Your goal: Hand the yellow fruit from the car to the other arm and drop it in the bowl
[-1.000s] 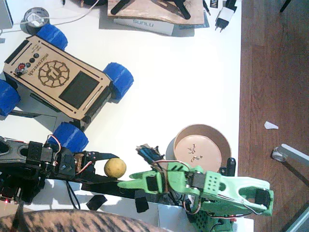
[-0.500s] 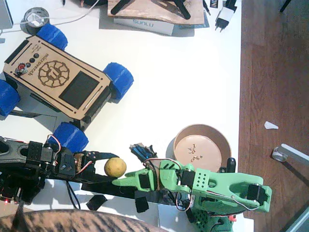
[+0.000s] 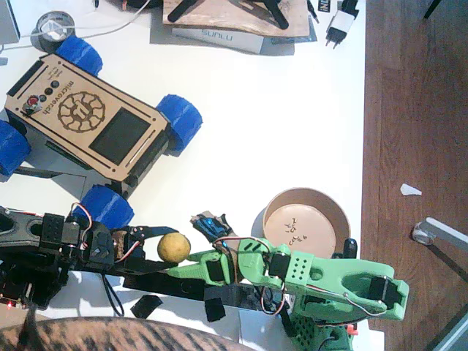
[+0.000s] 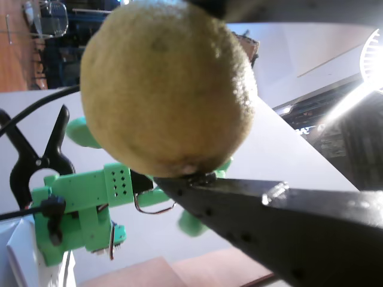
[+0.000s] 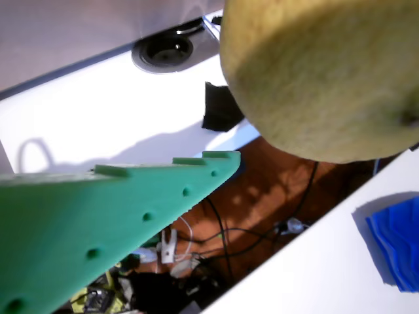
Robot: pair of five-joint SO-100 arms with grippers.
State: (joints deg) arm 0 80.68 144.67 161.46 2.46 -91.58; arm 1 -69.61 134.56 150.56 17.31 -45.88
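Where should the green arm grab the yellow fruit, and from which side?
Around its round middle, coming from the right. The yellow fruit is a smooth ball, and the left gripper already holds its left side, so only the side facing the right gripper looks free.

We see the left arm (image 3: 51,245): black plastic, boxy servos, red and white wires. The right arm (image 3: 322,281): bright green, perforated shell, black servos, thin wires, pointed toothed finger (image 5: 131,203) with small holes.
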